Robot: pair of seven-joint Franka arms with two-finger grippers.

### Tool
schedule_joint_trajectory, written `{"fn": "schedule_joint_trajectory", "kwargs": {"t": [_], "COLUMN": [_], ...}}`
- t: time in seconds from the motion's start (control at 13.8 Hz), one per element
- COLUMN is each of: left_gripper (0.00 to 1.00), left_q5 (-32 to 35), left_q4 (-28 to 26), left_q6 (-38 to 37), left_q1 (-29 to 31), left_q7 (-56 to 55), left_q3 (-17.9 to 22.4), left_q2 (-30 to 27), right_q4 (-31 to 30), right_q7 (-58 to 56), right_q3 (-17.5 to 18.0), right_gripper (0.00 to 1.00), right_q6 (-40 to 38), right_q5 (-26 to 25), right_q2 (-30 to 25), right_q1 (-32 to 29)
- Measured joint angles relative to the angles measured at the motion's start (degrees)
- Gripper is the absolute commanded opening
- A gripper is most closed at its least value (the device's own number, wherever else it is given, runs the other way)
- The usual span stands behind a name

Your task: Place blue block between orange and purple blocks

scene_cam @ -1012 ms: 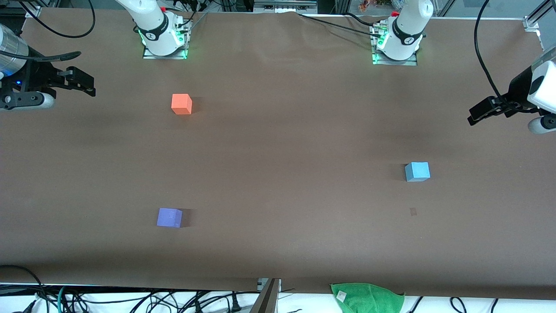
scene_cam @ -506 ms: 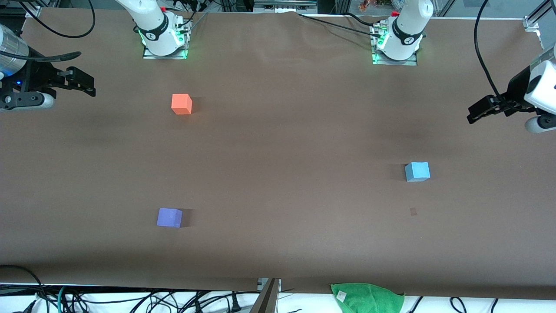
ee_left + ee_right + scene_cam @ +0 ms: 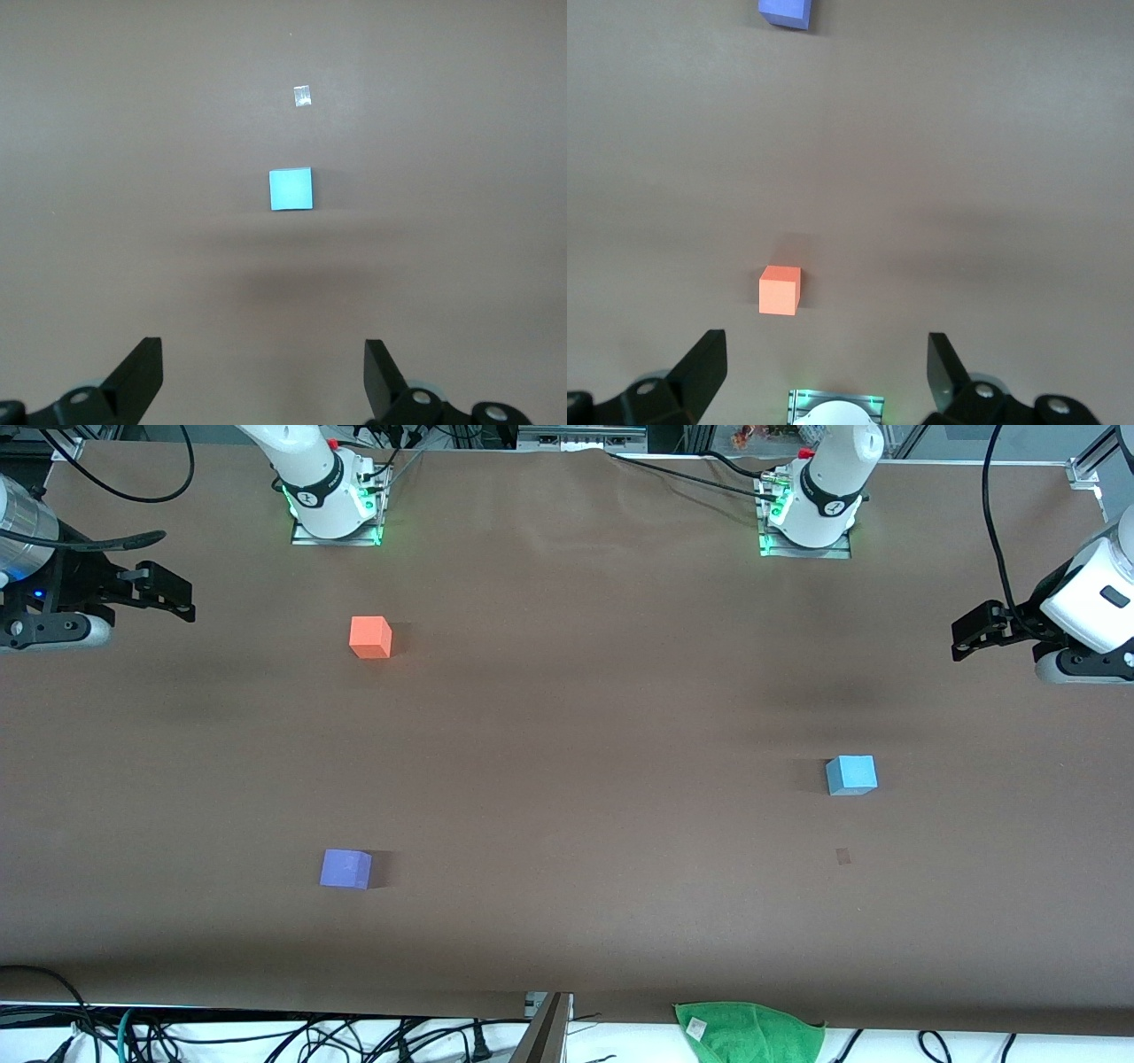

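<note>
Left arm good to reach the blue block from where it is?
Probably yes. The left gripper hangs open over the table's left-arm end, and the blue block sits alone on bare tabletop with nothing between them. The right gripper waits open.

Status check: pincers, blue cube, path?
Left pincer and right pincer open, empty. Sky-blue matte cube untouched, toward left arm's end. Nothing obstructing.

Three small cubes are lying on the bench (image 3: 567, 717), one of each colour: one blue block (image 3: 851, 774); one orange block (image 3: 370, 637); one purple block (image 3: 345, 868); two robot arms are standing at the bench, each one carrying one claw, so two claws: the left claw (image 3: 974, 631) and the right claw (image 3: 168, 593); one green cloth (image 3: 749, 1030) is lying at the bench's edge.
</note>
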Motion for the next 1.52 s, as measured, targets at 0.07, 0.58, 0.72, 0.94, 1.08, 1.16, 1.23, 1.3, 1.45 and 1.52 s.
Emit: {"fn": "schedule_joint_trajectory", "kwargs": {"t": [0.07,0.58,0.72,0.94,1.08,1.16,1.23,1.3,1.45,1.52], "left_gripper": [1.0,1.0,1.0,1.0,1.0,1.0,1.0,1.0,1.0,1.0], "left_q5": [0.0,0.0,0.0,0.0,0.0,0.0,0.0,0.0,-0.05,-0.41], "left_q4": [0.0,0.61,1.26,1.61,2.14,2.83,3.54,4.12,4.63,4.69], "left_q6": [-0.01,-0.04,-0.53,-1.37,-3.02,-3.35,-3.45,-3.52,-3.57,-3.57], "left_q1": [0.0,-0.17,-0.12,0.18,0.3,0.41,0.66,0.92,1.47,1.93], "left_q7": [0.13,0.23,0.24,0.35,0.4,0.4,0.4,0.41,0.41,0.46], "left_q3": [0.0,-0.18,-0.09,0.23,0.35,0.42,0.52,0.68,0.73,0.73], "left_q2": [0.0,0.04,0.06,0.07,0.09,0.14,0.16,0.24,0.94,1.79], "right_q4": [0.0,0.0,0.0,0.0,0.0,0.0,0.0,0.0,0.0,-0.01], "right_q7": [0.0,0.0,0.0,0.0,0.0,0.0,0.0,0.0,0.0,0.0], "right_q3": [0.0,-0.14,-0.14,-0.14,-0.14,-0.14,-0.14,-0.14,-0.14,-0.15], "right_gripper": [1.0,1.0,1.0,1.0,1.0,1.0,1.0,1.0,1.0,1.0], "right_q6": [0.0,0.0,0.0,0.0,0.0,0.0,0.0,0.0,0.0,0.0], "right_q5": [0.0,0.0,0.0,0.0,0.0,0.0,0.0,0.0,0.0,0.0], "right_q2": [0.0,0.02,0.02,0.02,0.02,0.02,0.02,0.02,0.02,0.02], "right_q1": [0.0,-0.03,-0.03,-0.03,-0.03,-0.03,-0.03,-0.03,-0.03,-0.03]}}
